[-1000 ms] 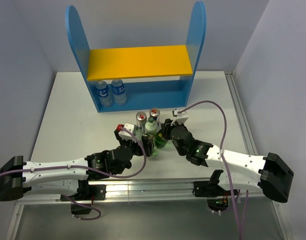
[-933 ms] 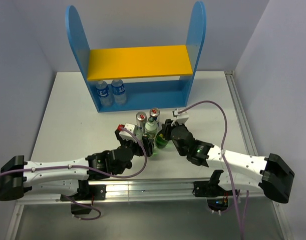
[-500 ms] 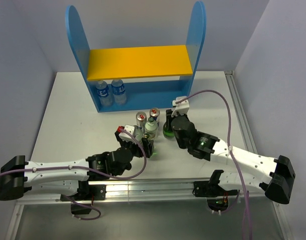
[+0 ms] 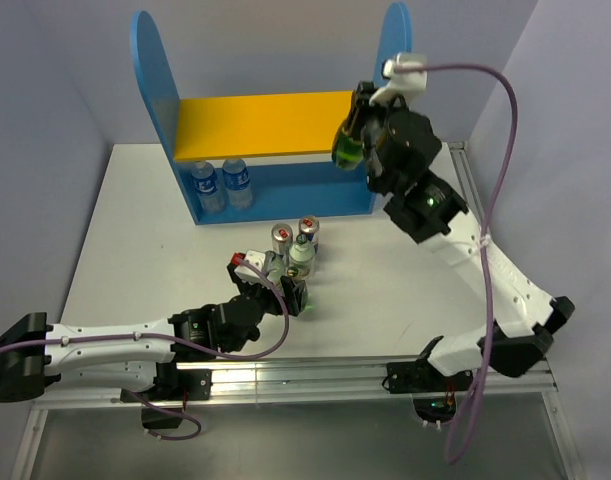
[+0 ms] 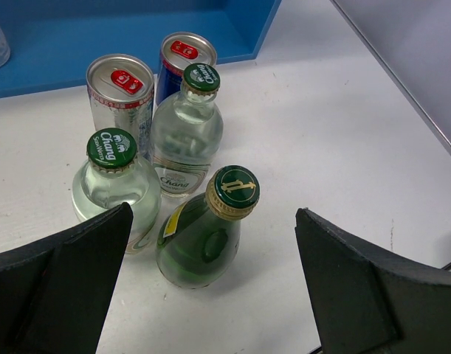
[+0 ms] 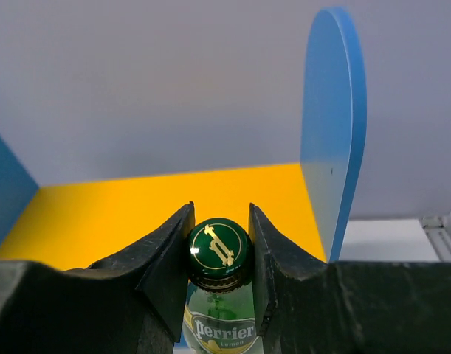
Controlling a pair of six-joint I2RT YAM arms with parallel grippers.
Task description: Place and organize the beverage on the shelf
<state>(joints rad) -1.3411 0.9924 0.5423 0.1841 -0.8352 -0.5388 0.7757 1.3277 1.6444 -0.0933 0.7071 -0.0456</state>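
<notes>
Right jaws clamped on green bottle (image 6: 219,328), held at yellow board (image 4: 275,120) of the shelf (image 4: 150,70) — left jaws wide apart above drinks (image 5: 184,140) on bench (image 4: 145,230).

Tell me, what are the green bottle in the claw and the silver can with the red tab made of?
Perrier bottle in the right claw: looks like green glass, shiny and see-through, with a crimped cap that looks like metal. Silver can: probably aluminium, with a shiny silver top and a red pull tab.
</notes>
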